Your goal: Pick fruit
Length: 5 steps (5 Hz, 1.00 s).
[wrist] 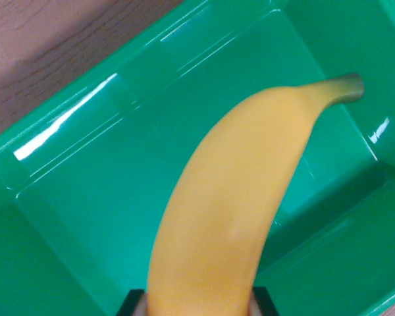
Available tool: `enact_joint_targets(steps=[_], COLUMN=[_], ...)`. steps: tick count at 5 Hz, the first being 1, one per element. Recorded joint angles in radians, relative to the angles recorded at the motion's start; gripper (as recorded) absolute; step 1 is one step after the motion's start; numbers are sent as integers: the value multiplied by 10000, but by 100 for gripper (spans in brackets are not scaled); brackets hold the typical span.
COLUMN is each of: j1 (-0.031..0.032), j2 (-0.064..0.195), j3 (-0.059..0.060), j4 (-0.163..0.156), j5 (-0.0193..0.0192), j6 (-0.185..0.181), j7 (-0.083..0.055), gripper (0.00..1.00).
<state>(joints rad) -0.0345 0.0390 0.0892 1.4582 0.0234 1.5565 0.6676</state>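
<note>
While the wrist view looks straight down, I see a yellow banana (240, 197) filling the middle of the picture, running from the bottom edge up to its dark stem tip at the upper right. At the very bottom, two black fingertips (130, 303) of the gripper (199, 304) show on either side of the banana's lower end, pressed against it; I read this as the gripper pinching the banana. Behind the banana lies a green plastic bin (85, 197), its floor bare. The banana sits over the bin's middle, with its stem tip toward the bin's far right wall. A brown wooden table (46, 46) shows beyond the bin's rim at the upper left corner.
</note>
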Motion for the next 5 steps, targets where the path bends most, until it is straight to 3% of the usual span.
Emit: enact_joint_targets(steps=[5], j1=[-2], j2=[-54], j3=[1], j4=[87], j5=[4], j6=[141], j7=[0], gripper=[100])
